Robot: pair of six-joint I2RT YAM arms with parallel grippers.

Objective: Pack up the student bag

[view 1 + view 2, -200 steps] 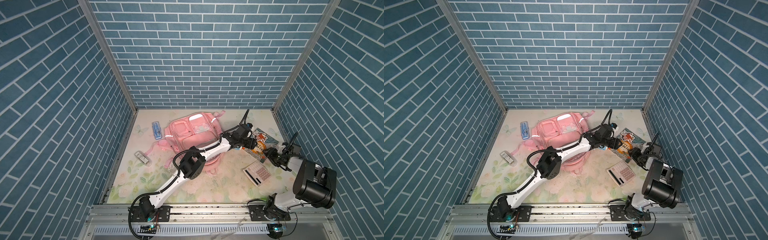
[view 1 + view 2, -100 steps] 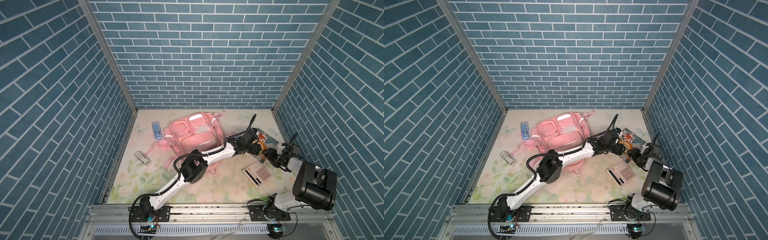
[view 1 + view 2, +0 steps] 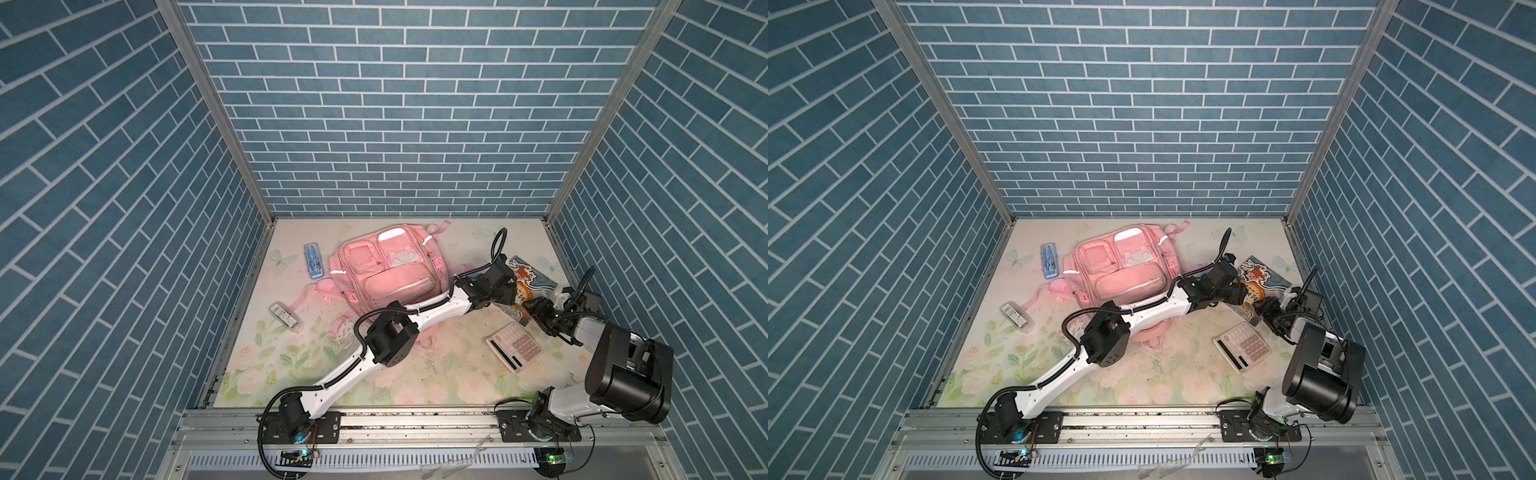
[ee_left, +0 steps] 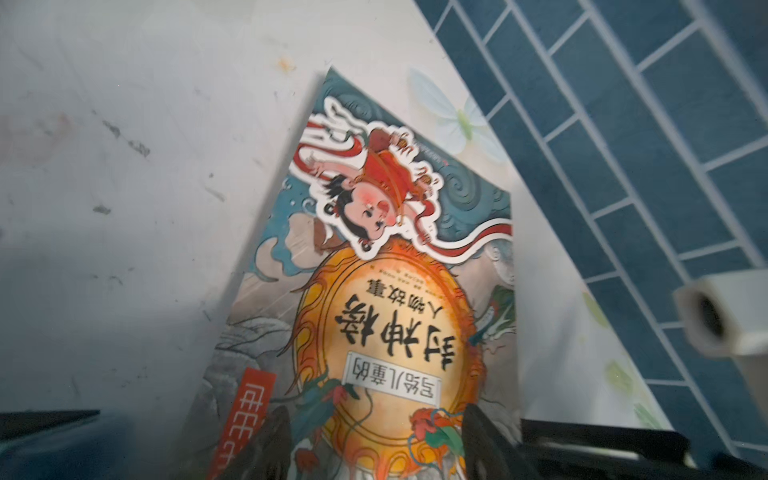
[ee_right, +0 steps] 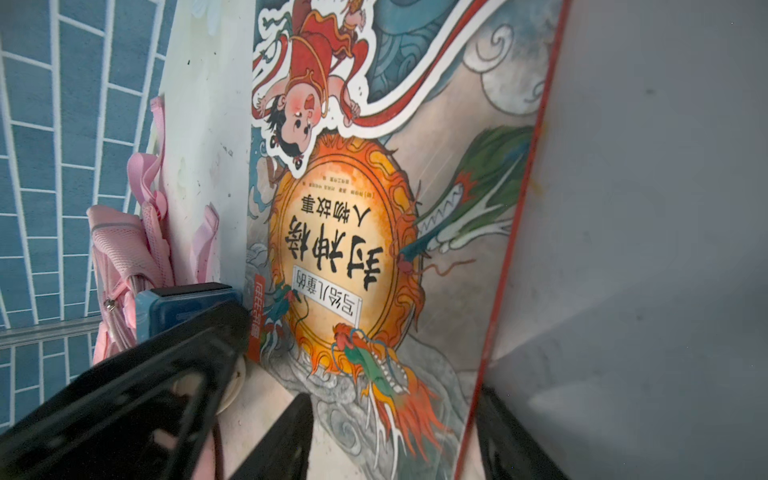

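While wide apart, left fingers (image 4: 266, 449) over book (image 4: 374, 257).

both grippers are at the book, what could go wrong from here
1. The left gripper and right gripper crowd the same end of the book, so they may bump each other.
2. The book looks thin and lies low. The open jaws of both grippers may push it along instead of gripping it.
3. The left arm passes over the near edge of the student bag, so swinging it could drag the bag.
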